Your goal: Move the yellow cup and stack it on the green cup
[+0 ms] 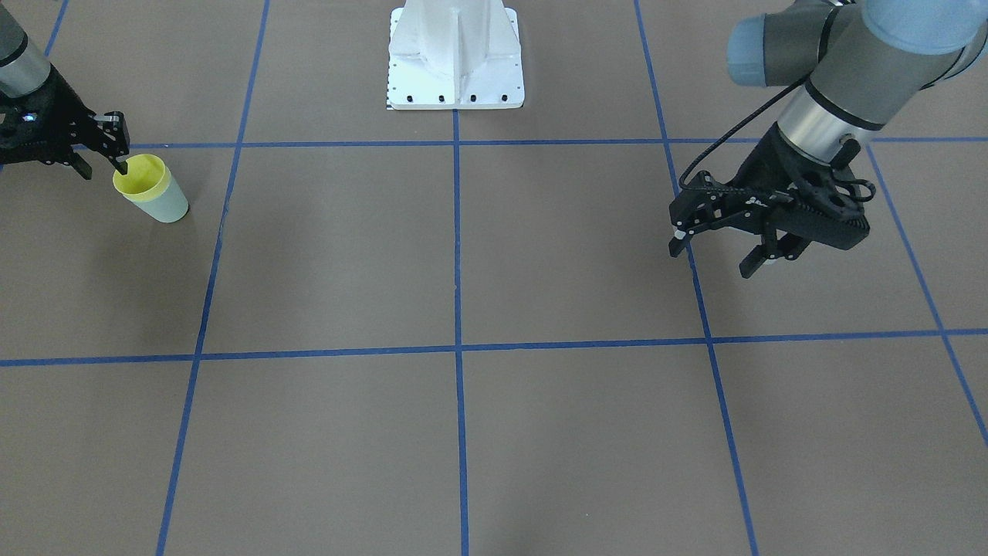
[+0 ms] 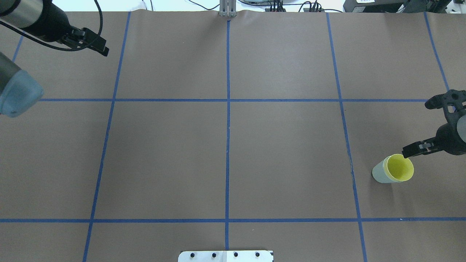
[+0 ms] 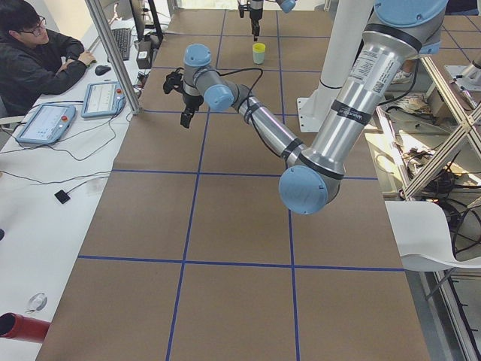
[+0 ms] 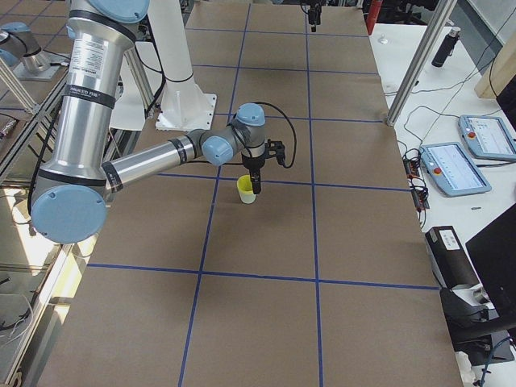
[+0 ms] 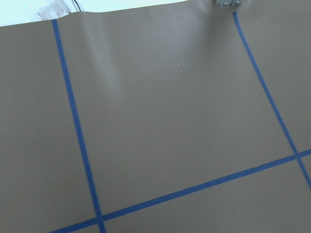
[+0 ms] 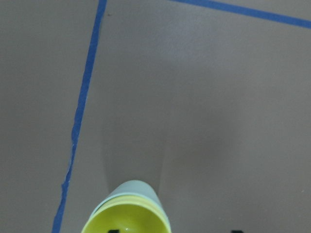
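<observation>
The yellow cup (image 1: 139, 174) sits nested inside the green cup (image 1: 170, 207), upright on the table at my right side. Both also show in the overhead view, the yellow cup (image 2: 399, 168) inside the green cup (image 2: 379, 173). My right gripper (image 1: 104, 168) is open at the yellow rim. In the right wrist view one fingertip shows inside the yellow cup (image 6: 126, 218) and the other outside it. My left gripper (image 1: 714, 256) is open and empty, hovering far off over the opposite side of the table.
The brown table (image 2: 225, 156) is marked with blue tape lines (image 2: 228, 109). The white robot base (image 1: 455, 54) stands at the middle of the robot's edge. An operator (image 3: 37, 53) sits at a side desk with tablets beyond the far edge.
</observation>
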You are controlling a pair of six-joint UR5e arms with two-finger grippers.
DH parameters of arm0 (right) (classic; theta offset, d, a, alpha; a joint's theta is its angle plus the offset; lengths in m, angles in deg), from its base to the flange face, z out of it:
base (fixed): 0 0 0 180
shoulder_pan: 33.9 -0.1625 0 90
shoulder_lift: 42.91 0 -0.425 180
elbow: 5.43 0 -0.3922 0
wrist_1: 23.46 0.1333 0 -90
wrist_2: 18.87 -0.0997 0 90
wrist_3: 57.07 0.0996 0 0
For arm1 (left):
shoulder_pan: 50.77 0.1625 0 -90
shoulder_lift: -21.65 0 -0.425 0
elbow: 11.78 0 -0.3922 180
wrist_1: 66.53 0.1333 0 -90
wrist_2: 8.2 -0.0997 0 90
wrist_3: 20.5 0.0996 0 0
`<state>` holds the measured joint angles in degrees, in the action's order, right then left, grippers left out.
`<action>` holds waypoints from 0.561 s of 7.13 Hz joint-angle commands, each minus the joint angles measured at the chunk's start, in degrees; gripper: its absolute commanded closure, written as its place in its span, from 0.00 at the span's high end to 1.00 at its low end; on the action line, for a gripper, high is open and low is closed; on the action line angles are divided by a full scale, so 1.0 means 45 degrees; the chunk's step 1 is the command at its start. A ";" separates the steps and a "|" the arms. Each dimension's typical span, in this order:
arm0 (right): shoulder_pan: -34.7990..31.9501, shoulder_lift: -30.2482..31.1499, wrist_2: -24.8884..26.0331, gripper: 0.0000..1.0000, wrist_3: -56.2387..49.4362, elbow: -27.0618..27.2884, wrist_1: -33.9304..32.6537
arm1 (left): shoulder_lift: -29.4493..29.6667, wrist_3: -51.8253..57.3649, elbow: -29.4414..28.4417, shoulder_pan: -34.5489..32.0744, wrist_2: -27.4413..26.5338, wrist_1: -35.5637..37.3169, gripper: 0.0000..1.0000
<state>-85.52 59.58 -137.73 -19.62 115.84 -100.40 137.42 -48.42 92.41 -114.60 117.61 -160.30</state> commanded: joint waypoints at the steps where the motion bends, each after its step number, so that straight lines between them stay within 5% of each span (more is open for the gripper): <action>1: -0.2267 -0.1030 -0.0168 1.00 -0.4198 -0.1530 -0.0707 | -0.0024 0.5262 -0.0842 -0.2327 0.0108 0.2605 1.00; 3: -0.4264 -0.1778 -0.1254 1.00 -0.6677 -0.2725 -0.2079 | -0.2331 0.8261 -0.1765 -0.4401 0.0166 0.2443 1.00; 4: -0.4562 -0.1875 -0.1630 1.00 -0.6703 -0.2865 -0.2023 | -0.3142 0.7655 -0.1921 -0.4467 0.0090 0.1684 1.00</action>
<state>-102.87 52.04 -142.30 -47.20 104.73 -108.63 128.90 -15.15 84.98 -132.42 118.20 -149.84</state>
